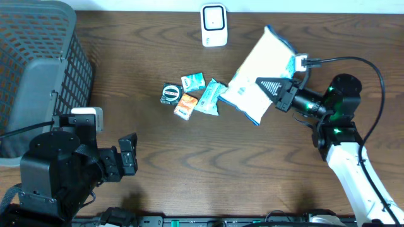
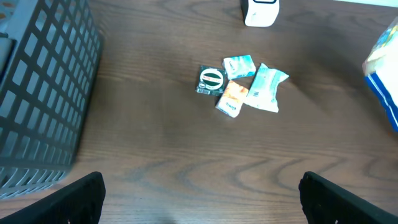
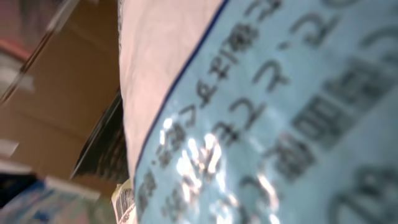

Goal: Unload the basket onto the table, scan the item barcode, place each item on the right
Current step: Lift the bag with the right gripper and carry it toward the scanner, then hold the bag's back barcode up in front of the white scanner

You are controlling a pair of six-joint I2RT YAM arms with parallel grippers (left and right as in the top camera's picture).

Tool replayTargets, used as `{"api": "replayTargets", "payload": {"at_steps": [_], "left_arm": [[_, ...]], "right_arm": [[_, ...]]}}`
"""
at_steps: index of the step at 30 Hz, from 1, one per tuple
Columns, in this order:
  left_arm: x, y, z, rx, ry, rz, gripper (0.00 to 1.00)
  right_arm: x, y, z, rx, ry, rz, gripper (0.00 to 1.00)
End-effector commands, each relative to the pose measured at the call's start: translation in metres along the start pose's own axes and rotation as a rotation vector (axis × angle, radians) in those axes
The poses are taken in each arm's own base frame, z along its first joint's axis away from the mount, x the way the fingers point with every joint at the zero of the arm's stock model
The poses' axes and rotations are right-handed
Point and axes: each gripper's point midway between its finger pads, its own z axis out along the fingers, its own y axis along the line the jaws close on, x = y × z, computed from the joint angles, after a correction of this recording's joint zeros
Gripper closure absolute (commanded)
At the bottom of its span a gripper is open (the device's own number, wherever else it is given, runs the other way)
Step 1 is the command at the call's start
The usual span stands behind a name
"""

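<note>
Though crinkled, glossy rectangular plastic bag [image 1: 254,70]

I read the item as a large flat bag [image 1: 259,72], cream-white on its broad face, with a blue band along its lower-left end. It is held off the tabletop [image 1: 252,164] and tilted diagonally, its long axis running from upper right to lower left. The right end effector [image 1: 278,88] is clamped on its right-hand edge. In the right wrist view the bag [image 3: 261,124] fills most of the frame: a glossy light-blue panel with dark print beside a white panel, split by a dark blue line. The scanner [image 1: 214,25], a white rounded unit with a dark window, stands at the far tabletop edge, near the bag's upper end but apart from it.
</note>
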Motion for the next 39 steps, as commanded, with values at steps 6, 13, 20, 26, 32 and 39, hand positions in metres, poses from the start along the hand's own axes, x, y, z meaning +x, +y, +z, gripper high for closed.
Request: {"api": "replayTargets", "payload": {"at_steps": [6,13,20,26,32,39], "left_arm": [[-0.002,0.001,-0.001,-0.003,-0.006,-0.015,0.02],[-0.002,0.000,-0.001,-0.003,-0.006,-0.015,0.02],[-0.002,0.000,-0.001,-0.003,-0.006,-0.015,0.02],[-0.002,0.000,-0.001,-0.003,-0.006,-0.015,0.02],[-0.002,0.000,-0.001,-0.003,-0.006,-0.015,0.02],[-0.002,0.000,-0.001,-0.003,-0.006,-0.015,0.02]], "right_arm": [[-0.022,0.047,0.037,-0.175,0.108,-0.119,0.99],[-0.010,0.068,0.082,-0.312,0.271,-0.117,0.99],[0.013,0.056,0.123,-0.305,0.335,-0.069,0.99],[0.046,0.024,0.140,-0.233,0.398,-0.051,0.99],[0.075,-0.041,0.129,0.109,0.494,-0.133,0.99],[0.082,-0.047,0.116,0.142,0.588,-0.313,0.99]]}}
